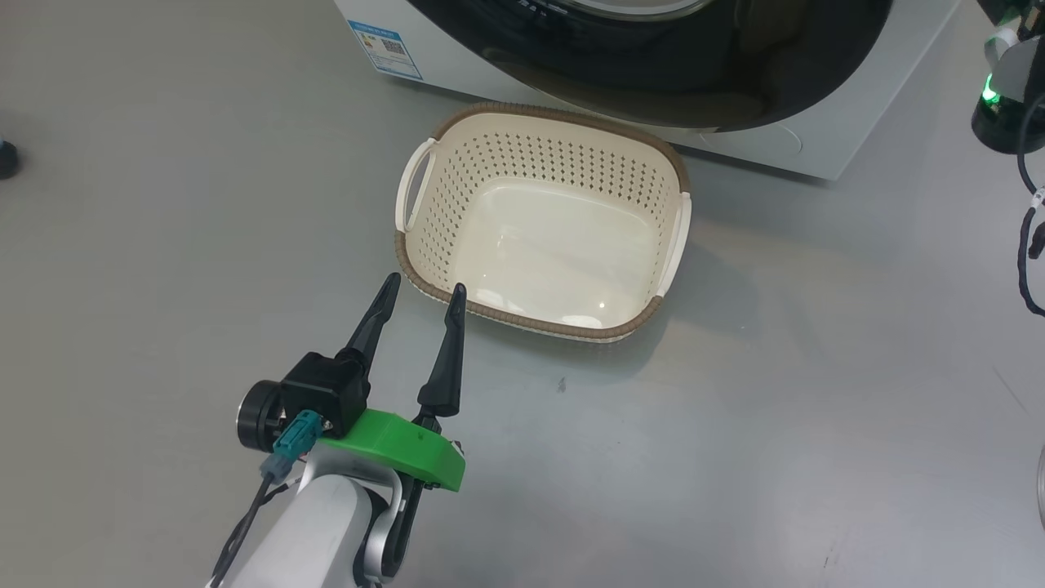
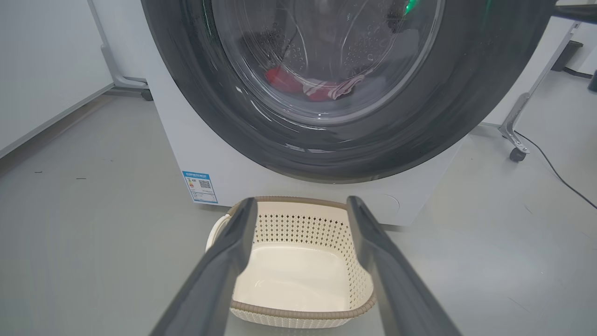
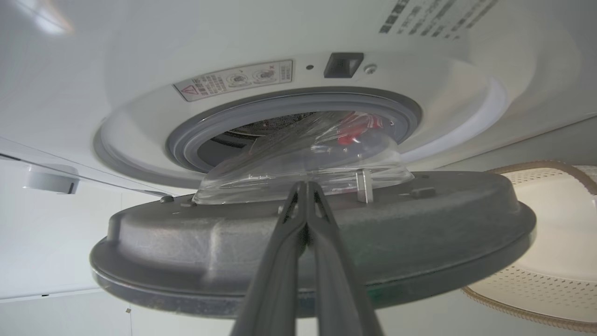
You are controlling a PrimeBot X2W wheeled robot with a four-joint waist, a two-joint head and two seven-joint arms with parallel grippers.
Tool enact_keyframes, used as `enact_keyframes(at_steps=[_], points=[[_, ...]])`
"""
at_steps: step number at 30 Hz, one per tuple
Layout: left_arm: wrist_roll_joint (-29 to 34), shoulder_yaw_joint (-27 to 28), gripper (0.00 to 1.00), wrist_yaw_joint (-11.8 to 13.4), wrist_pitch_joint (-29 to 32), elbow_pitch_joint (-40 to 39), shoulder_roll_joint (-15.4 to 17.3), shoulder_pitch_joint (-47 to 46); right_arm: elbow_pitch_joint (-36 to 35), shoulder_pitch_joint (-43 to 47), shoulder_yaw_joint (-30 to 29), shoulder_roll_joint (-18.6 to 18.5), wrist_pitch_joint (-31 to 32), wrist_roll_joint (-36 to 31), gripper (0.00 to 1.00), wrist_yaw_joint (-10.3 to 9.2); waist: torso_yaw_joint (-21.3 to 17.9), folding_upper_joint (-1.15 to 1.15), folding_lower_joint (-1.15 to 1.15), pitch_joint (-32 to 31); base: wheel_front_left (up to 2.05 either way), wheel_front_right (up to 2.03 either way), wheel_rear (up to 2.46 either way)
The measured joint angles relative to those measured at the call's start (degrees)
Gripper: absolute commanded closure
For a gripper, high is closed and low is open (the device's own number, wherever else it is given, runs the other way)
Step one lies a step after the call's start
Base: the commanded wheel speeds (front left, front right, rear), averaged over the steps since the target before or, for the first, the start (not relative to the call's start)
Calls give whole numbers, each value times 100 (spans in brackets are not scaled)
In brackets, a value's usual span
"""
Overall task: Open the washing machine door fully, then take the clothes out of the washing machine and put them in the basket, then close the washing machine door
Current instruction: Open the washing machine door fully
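Half-open door (image 3: 419, 233) mid-frame, right gripper (image 3: 307, 186) clenched empty at its inner face, probably shoving it wider. Left gripper (image 1: 424, 287) splayed, empty, lower left beside the basket (image 1: 563, 122), parked centre-frame for the clothes (image 2: 317, 88), upper middle inside the washer (image 2: 210, 149).

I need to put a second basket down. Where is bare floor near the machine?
Bare floor: left of the basket, in front of the label, and right of it. Crowded: the door is close to the far rim, and the left pincer is at the near-left corner.
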Motion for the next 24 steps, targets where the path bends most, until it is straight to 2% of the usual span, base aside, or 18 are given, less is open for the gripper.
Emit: enact_keyframes(at_steps=[4,9,10,14,24], points=[[5,13,0,0,0,36,1,33,-111,111,138,-149,-291,-358,100,350,-32,0,0,-77,0,0,0],[7,60,0,0,0,121,2,81,-282,390,396,-365,-737,-944,100,929,-70,0,0,-217,0,0,0],[8,88,0,0,0,129,2,85,-338,464,519,-422,-818,-1137,100,993,-79,0,0,-252,0,0,0],[73,191,0,1,0,159,5,146,-581,832,1110,-642,-1123,-1990,100,1045,-131,0,0,-407,0,0,0],[226,499,0,1,0,207,11,286,-1367,1624,2063,-711,-2097,-3119,100,1036,-442,0,0,-761,0,0,0]])
